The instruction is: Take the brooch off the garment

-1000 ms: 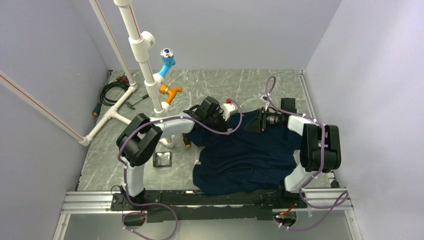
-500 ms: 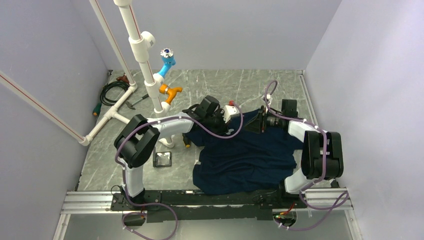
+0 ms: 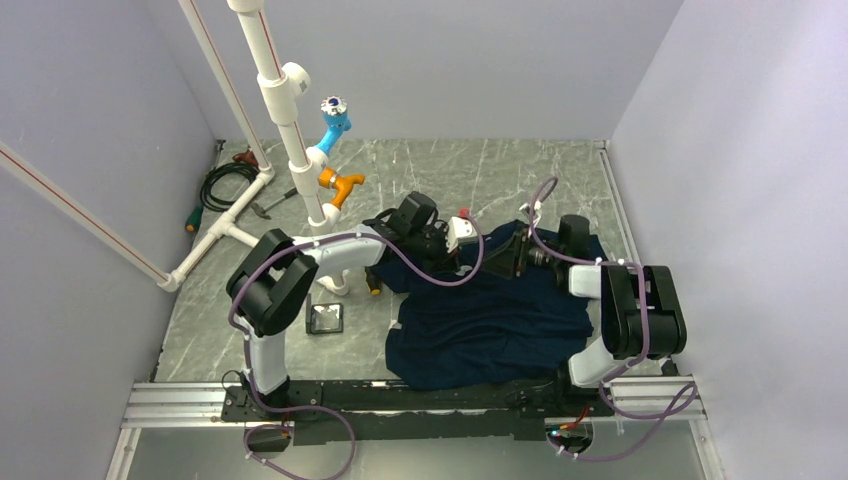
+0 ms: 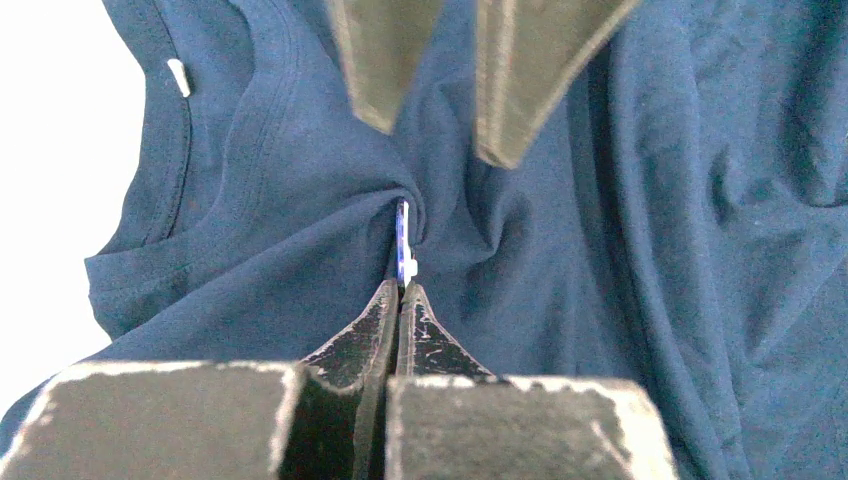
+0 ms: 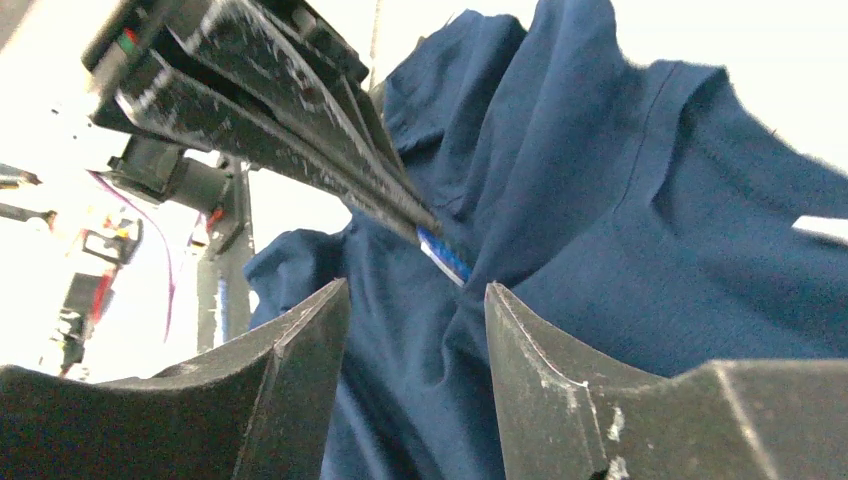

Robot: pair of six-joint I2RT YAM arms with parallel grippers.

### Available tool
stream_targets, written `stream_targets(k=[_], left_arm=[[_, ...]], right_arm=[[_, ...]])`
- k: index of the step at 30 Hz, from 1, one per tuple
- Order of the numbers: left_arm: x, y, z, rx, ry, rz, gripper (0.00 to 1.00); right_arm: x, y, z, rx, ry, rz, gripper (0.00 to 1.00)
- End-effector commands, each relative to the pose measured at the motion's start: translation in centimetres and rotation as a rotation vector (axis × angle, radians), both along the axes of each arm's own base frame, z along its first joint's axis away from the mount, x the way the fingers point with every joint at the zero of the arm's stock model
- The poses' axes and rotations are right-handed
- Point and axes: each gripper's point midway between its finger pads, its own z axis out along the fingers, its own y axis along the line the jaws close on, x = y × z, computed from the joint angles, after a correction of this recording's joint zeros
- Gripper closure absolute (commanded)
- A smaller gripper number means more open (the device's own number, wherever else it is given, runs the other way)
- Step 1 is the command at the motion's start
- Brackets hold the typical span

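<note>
Grey table (image 3: 450, 170), one navy garment (image 3: 490, 320), one brooch (image 4: 403, 245) pinched in left jaws, right jaws spread

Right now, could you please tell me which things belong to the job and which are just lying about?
Job: brooch, garment, left claw shut on the brooch, right claw open.
Lying about: white pipes, light-blue fitting, orange fitting, coiled cable.
</note>
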Motion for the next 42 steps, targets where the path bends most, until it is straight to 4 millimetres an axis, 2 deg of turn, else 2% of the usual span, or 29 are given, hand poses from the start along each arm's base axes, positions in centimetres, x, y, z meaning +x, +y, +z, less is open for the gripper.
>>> stream_targets(k=[1, 4, 6, 10, 16, 21, 31, 42], left_arm=[[-0.5, -0.1, 3.3, -0.081, -0.045, -0.073, 1.00], [-0.8, 0.2, 3.6, -0.091, -0.039, -0.094, 1.00], [-1.1, 0.2, 4.0, -0.100, -0.036, -0.112, 1.00], [-1.7, 0.1, 4.0, -0.107, -0.017, -0.146, 1.00], [-2.0, 0.1, 3.9, -0.102, -0.007, -0.168, 1.00], [-1.8, 0.1, 4.2, -0.102, -0.005, -0.170, 1.00], [-1.8, 0.1, 4.2, -0.098, 0.004, -0.170, 1.00], [-1.5, -0.4, 4.5, -0.103, 0.016, -0.177, 1.00]], right_arm=[[-0.2, 0.5, 2.0, 0.054, -0.065, -0.044, 0.43], [-0.5, 0.3, 1.1, 0.019, -0.100, -0.031, 0.41], [-0.6, 0.3, 1.0, 0.005, -0.150, -0.013, 0.44], [-1.4, 1.6, 0.9, -0.021, -0.238, 0.046, 0.47], [-1.2, 2.0, 0.7, -0.043, -0.285, 0.049, 0.51], [-1.9, 2.7, -0.2, -0.056, -0.288, 0.091, 0.54], [-2.2, 3.1, -0.9, -0.059, -0.247, 0.116, 0.64], [-2.1, 3.6, -1.3, -0.085, -0.274, 0.136, 0.70]])
